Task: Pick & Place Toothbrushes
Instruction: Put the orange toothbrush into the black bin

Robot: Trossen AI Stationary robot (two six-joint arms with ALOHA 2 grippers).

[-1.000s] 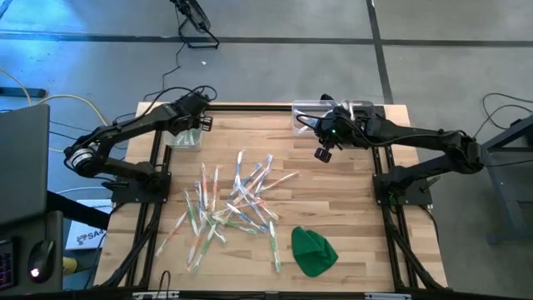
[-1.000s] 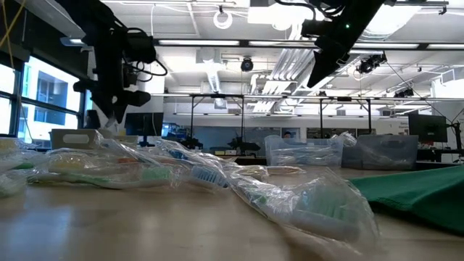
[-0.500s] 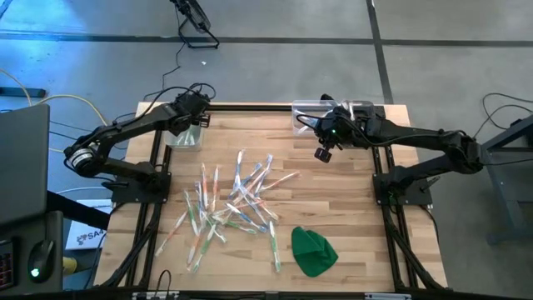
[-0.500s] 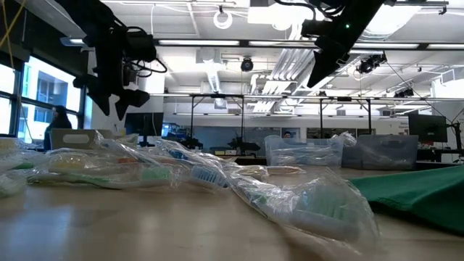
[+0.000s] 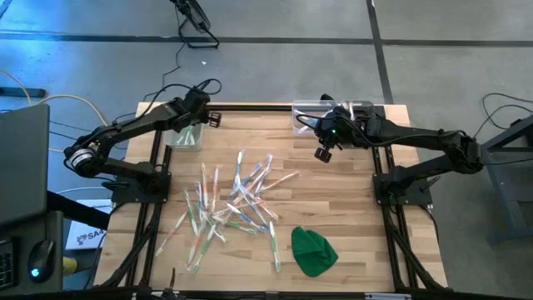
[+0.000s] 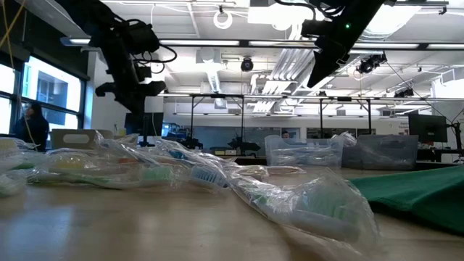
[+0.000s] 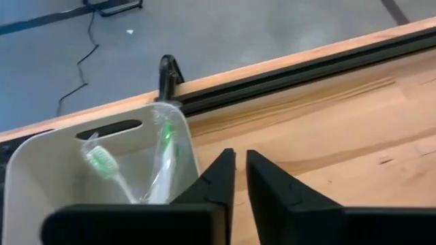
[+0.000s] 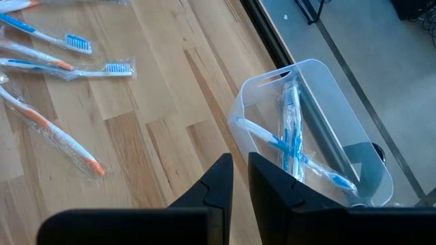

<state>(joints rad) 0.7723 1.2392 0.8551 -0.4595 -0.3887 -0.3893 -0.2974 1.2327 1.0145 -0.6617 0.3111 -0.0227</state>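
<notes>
Many toothbrushes in clear wrappers lie in a loose heap in the middle of the wooden table. My left gripper hangs shut and holds nothing, just to the right of the clear bin at the far left, near the table's far edge. That bin holds green toothbrushes. My right gripper, also shut with nothing in it, hovers beside the far-right bin. That bin holds blue toothbrushes.
A green cloth lump lies near the front right of the table. A black rail runs along the far edge. Bare wood shows between the two bins and along the right side.
My left gripper stood pointing down over the left bin and opened there. It has since tipped up toward level, swung a little to the right, and shut again. My right arm has kept still.
</notes>
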